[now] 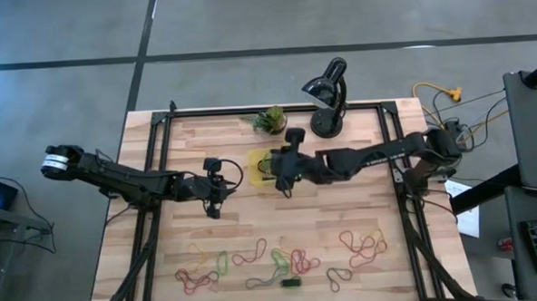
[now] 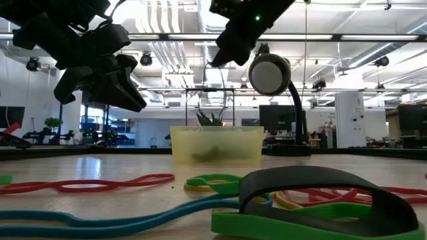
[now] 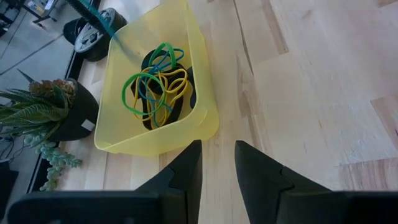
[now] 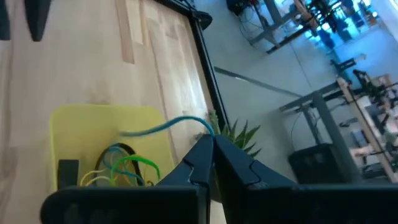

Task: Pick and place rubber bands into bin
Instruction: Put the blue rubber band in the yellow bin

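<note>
The yellow bin (image 1: 258,160) stands on the wood table near its far edge and holds several green, yellow and blue bands (image 3: 155,81). Many more rubber bands (image 1: 282,259), red, green and yellow, lie along the near edge, with a larger dark ring (image 2: 320,190) among them. My right gripper (image 4: 210,142) hovers above the bin (image 4: 81,124), shut on a blue band (image 4: 161,126). My left gripper (image 3: 217,165) hangs open and empty to the left of the bin (image 3: 199,93), above bare wood. My right gripper pinches one end of the blue band (image 4: 202,124) between its two fingertips. The band trails away from the fingers as a thin slack strand (image 3: 99,18) down toward the bin's inside. Whether its lower end touches the bin, I cannot tell.
A small potted plant (image 1: 270,120) and a black desk lamp (image 1: 328,93) stand at the far edge just behind the bin. Black frame rails (image 1: 151,174) run along the table's left and right sides. Bare wood lies between the bin and the scattered bands.
</note>
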`<state>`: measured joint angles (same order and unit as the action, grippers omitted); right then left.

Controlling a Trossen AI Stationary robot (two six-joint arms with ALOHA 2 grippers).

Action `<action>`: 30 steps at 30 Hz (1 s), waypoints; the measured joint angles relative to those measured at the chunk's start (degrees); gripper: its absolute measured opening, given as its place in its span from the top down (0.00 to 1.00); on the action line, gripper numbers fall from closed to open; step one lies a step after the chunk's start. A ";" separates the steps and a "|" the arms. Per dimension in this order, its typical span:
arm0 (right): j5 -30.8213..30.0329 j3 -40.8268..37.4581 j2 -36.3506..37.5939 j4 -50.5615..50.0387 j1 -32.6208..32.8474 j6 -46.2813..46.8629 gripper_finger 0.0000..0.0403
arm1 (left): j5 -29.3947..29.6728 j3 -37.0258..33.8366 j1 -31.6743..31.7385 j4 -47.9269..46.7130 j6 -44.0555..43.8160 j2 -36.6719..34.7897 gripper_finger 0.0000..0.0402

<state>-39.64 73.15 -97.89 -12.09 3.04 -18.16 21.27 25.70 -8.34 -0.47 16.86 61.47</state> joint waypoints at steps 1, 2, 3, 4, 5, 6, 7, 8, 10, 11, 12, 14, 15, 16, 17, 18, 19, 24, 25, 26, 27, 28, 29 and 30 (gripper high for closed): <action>0.90 -0.21 0.00 0.43 -0.81 0.29 0.98 | 0.01 -0.01 0.00 0.00 0.00 0.00 0.80; 1.96 -0.41 0.00 0.66 -1.59 0.49 0.98 | 0.00 -0.01 0.00 0.00 0.00 0.00 0.80; 3.12 -0.60 0.00 0.75 -2.40 1.00 0.98 | 0.01 0.01 0.01 0.00 -0.01 0.00 0.80; 4.13 -0.85 -0.04 0.82 -3.20 1.41 0.98 | 0.01 -0.01 0.02 0.00 0.00 0.00 0.80; 5.19 -1.14 -0.14 0.91 -3.93 1.82 0.98 | 0.01 -0.01 0.00 0.00 0.00 0.00 0.80; 6.20 -1.44 -0.23 0.94 -4.59 2.32 0.98 | 0.01 -0.01 0.02 0.00 0.00 0.00 0.80; 7.21 -1.77 -0.38 0.93 -5.11 2.91 0.98 | -0.01 0.00 0.00 0.00 0.00 0.00 0.80; 8.40 -2.21 -0.49 0.95 -5.62 3.41 0.98 | 0.01 -0.01 0.00 0.00 0.00 0.00 0.80; 10.62 -3.13 -0.65 0.96 -6.31 4.52 0.98 | -0.01 -0.01 0.00 0.00 0.00 0.00 0.80; 11.27 -3.61 -0.74 0.92 -6.55 5.02 0.98 | 0.01 -0.01 0.02 0.02 0.00 0.00 0.80; 11.64 -4.07 -0.78 0.96 -6.75 5.44 0.98 | 0.01 -0.01 0.00 0.00 0.00 0.00 0.80; 11.68 -5.02 -0.87 1.25 -7.05 5.76 0.98 | 0.00 -0.01 0.00 0.00 0.00 0.00 0.80; 11.66 -5.56 -0.87 1.54 -7.13 5.78 0.98 | 0.00 -0.01 0.02 0.00 0.00 0.00 0.80; 11.65 -6.18 -0.87 2.14 -7.15 5.81 0.98 | 0.00 -0.01 0.01 0.00 0.00 0.00 0.80; 11.65 -6.75 -0.87 2.72 -7.16 5.98 0.98 | -0.01 -0.01 0.00 0.01 0.00 0.00 0.80; 11.66 -7.30 -0.87 3.13 -7.14 6.25 0.98 | -0.01 -0.01 0.02 0.00 0.00 0.00 0.80; 11.68 -7.90 -0.87 3.82 -7.12 6.48 0.98 | 0.01 -0.01 0.02 0.00 0.01 0.00 0.80; 12.04 -10.66 -0.87 7.59 -7.30 6.59 0.97 | 0.00 -0.01 0.02 0.02 0.02 0.00 0.80; 13.14 -10.92 -0.87 7.88 -7.47 6.24 0.97 | 0.00 -0.01 0.00 0.02 0.02 0.00 0.80; 14.73 -11.04 -0.87 8.04 -7.63 6.22 0.96 | 0.01 -0.01 0.00 0.02 0.02 0.00 0.80; 16.61 -11.07 -0.87 8.08 -7.84 6.38 0.94 | 0.01 -0.01 0.02 0.02 0.02 0.00 0.80; 18.10 -11.07 -0.87 8.10 -8.07 6.76 0.92 | -0.01 -0.01 0.01 0.01 0.02 0.00 0.80; 19.02 -11.06 -0.87 8.19 -8.25 7.19 0.90 | -0.01 -0.01 0.00 0.02 0.02 0.00 0.80; 19.13 -11.05 -0.87 8.19 -8.38 7.51 0.88 | 0.01 -0.01 0.02 0.02 0.02 0.00 0.80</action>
<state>-20.51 62.11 -98.76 -3.90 -5.34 -10.65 21.28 25.69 -8.32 -0.45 16.88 61.47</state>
